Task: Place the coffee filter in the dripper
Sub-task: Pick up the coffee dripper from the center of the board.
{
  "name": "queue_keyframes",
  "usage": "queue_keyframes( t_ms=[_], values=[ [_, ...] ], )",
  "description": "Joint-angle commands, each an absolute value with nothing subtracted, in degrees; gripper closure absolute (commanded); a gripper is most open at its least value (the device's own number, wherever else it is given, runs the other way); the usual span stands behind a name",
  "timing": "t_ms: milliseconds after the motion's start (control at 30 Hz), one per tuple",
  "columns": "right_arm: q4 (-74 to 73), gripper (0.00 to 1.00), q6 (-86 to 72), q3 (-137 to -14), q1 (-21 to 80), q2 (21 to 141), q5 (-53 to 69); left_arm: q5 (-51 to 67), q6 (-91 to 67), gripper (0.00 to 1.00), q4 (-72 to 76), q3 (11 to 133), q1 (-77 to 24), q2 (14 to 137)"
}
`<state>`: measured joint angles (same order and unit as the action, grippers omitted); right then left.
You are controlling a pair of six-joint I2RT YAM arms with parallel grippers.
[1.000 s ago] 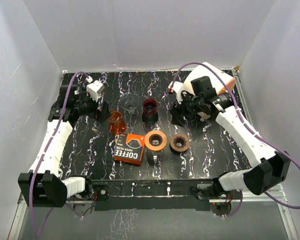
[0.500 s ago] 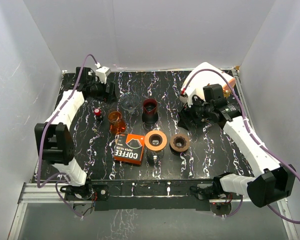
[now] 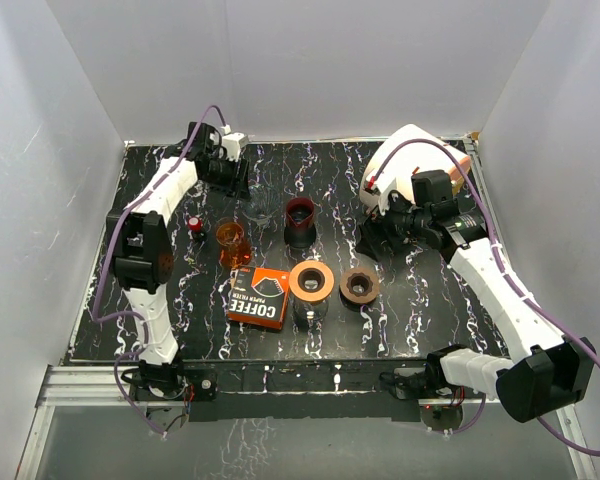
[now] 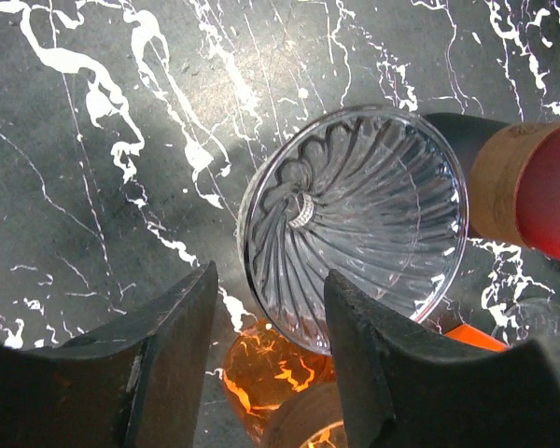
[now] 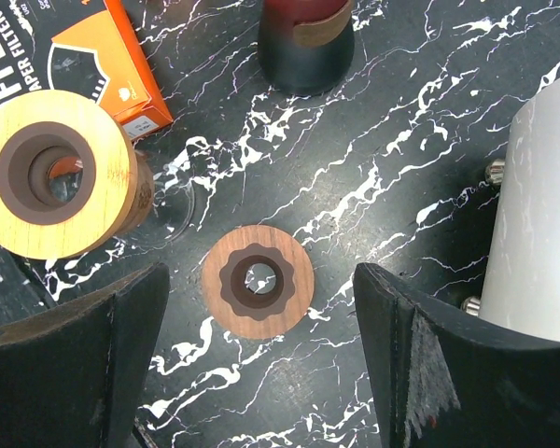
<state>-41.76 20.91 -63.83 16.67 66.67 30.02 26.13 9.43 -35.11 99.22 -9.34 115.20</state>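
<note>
Nearest the arm bases, the coffee filter box (image 3: 258,298) is lying flat, approx. ctr-left on the marble-look table (image 3: 420,300), orange lid up. Just R of it the wood-collared dripper (image 3: 310,282) is sitting on a glass base. Next R, apart from it, the wooden ring (image 3: 359,286) is lying flat.

Farther back, the orange glass (image 3: 232,243) is standing just behind the box, w/ a small red item (image 3: 194,224) to its L. The red-and-black cup (image 3: 299,221) is standing upright behind the wood-collared dripper.

R gripper (image 5: 261,271) is hovering above the table at the R, looking down on the wooden ring. Its fingers (image 5: 84,364) are standing wide apart, w/ nothing btwn them.

The clear glass dripper (image 4: 355,224) is sitting btwn the orange glass and the cup, a bit farther back.

Farthest, L gripper (image 4: 269,275) is hanging over the far-L part of the table, aiming at the glass dripper. Its fingers (image 4: 159,373) are apart, gripping nothing, not touching the glass.
</note>
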Motion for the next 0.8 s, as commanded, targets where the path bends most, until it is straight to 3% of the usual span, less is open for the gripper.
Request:
queue_keyframes(
  t_ms=[0, 367, 767],
  values=[
    [-38.76, 0.21, 20.65, -63.37, 16.09, 64.8, 31.33, 25.27, 8.22, 0.54, -38.41, 103.94, -10.0, 116.3],
    [-38.58, 0.2, 20.65, -62.98, 15.85, 64.93, 31.81, 25.08, 8.07, 0.75, -38.94, 106.02, -11.16, 118.44],
    [-38.7, 0.2, 20.65, -63.28, 15.82, 65.38, 31.92, 24.39, 7.08, 0.9, -38.67, 107.32, -11.33, 118.75]
  ],
)
